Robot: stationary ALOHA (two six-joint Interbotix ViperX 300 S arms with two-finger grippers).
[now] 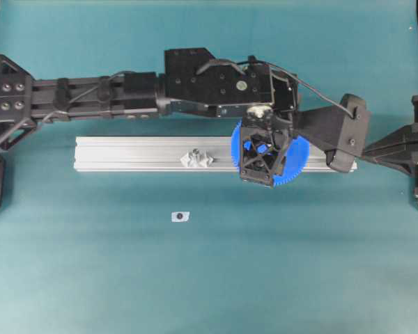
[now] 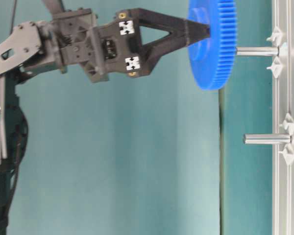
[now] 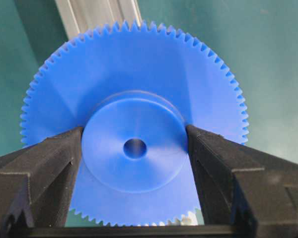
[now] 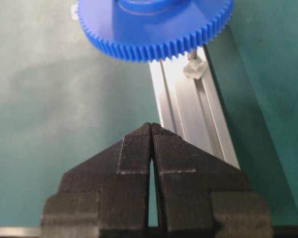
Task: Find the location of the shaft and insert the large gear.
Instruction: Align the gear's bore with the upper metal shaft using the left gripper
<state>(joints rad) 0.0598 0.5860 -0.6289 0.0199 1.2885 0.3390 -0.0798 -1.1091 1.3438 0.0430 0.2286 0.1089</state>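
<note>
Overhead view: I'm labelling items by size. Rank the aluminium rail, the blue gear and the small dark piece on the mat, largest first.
1. aluminium rail
2. large gear, partly hidden by the left pincer
3. small dark piece

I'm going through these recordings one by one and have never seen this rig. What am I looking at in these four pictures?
Two black robot arms work over a teal table. One picture looks down from above, one looks level with the table and appears turned sideways, and two come from cameras on the arms' wrists.

A long silvery aluminium rail lies on the table with upright metal pegs; one peg stands free, another sits just beyond the gear. A small dark-centred piece lies loose in front.

The left gripper holds the bright blue toothed plastic gear by its raised hub, one of its fingers on each side. The right gripper is shut and empty, watching from nearby.
</note>
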